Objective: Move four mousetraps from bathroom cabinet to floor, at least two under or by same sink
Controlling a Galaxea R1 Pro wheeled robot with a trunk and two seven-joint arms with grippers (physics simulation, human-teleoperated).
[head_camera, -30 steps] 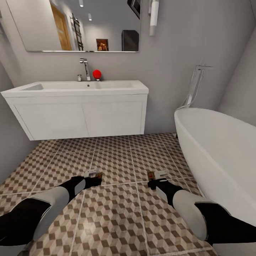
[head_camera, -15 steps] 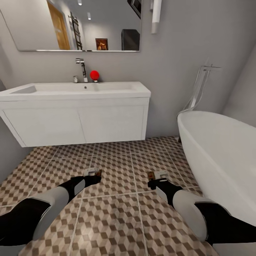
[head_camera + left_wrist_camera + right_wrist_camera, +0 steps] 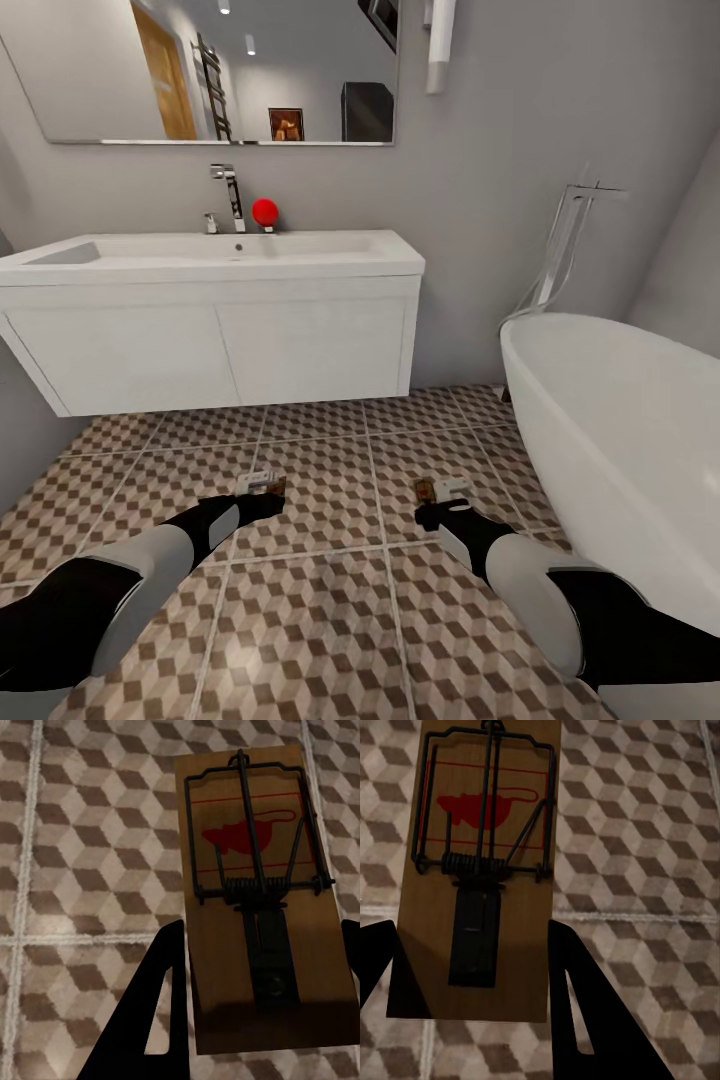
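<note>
Wrist views, flat wooden mousetraps (image 3: 262, 907), wire springs

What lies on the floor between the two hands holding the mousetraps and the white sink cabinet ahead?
In the head view, only bare patterned floor tiles lie between the left hand, the right hand and the sink cabinet.

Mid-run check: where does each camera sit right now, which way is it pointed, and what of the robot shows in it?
Head: on the robot's head, facing forward and down at the sink, tub and floor; both arms, left pincer and right pincer show.
Left wrist: near the left pincer, looking along its black fingers at a held mousetrap over the floor.
Right wrist: near the right pincer, looking along its fingers at its mousetrap.
Shared: all three show the cube-pattern tiles; each trap also shows small in the head view.
</note>
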